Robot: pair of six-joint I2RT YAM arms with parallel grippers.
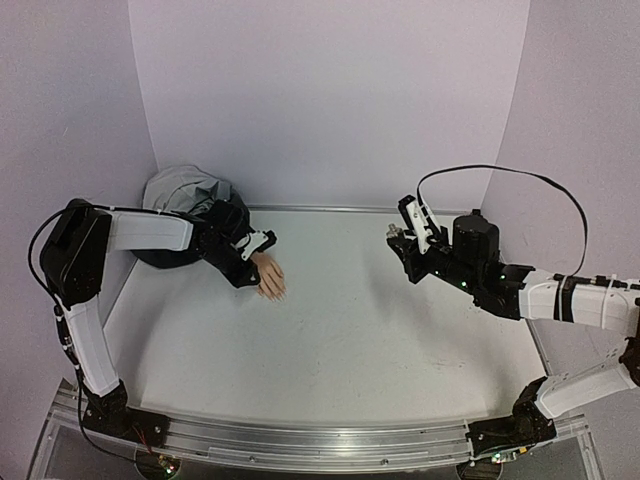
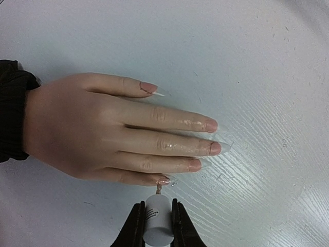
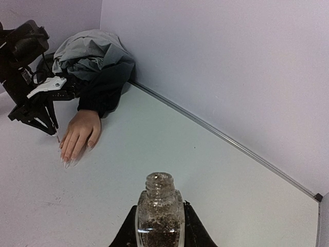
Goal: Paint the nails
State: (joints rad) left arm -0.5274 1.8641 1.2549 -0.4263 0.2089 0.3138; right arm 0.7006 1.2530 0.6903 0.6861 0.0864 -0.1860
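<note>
White cap [image 2: 157,222] with brush [image 2: 159,189] is clamped in the left tool [image 2: 157,204], brush tip at the little-finger nail. Nails [image 2: 211,125] are on the mannequin hand [image 2: 92,128], lying palm down on the tabletop [image 1: 380,330] at far left, wrist in a dark sleeve [image 2: 10,113]. Right tool [image 3: 160,210] is closed around an uncapped glitter bottle [image 3: 159,226], held upright, well apart on the right.
</note>
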